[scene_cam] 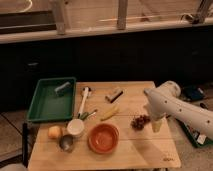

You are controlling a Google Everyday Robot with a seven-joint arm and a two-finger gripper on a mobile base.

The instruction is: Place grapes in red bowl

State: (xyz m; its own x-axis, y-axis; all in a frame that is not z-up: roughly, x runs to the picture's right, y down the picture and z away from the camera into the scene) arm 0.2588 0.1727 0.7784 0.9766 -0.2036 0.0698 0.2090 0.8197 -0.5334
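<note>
A pale wooden table point(135, 152) stands in a dim room, with a dark wall behind it. The grapes point(140, 121) lie near its right edge. The gripper point(157, 125) is just beside them, and whether it grips anything can't be made out. The red bowl point(103, 138) sits near the front edge

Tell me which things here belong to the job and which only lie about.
Job: grapes; red bowl; gripper, close beside the grapes.
Lying about: green tray; white cup; metal cup; yellow-orange fruit.
</note>
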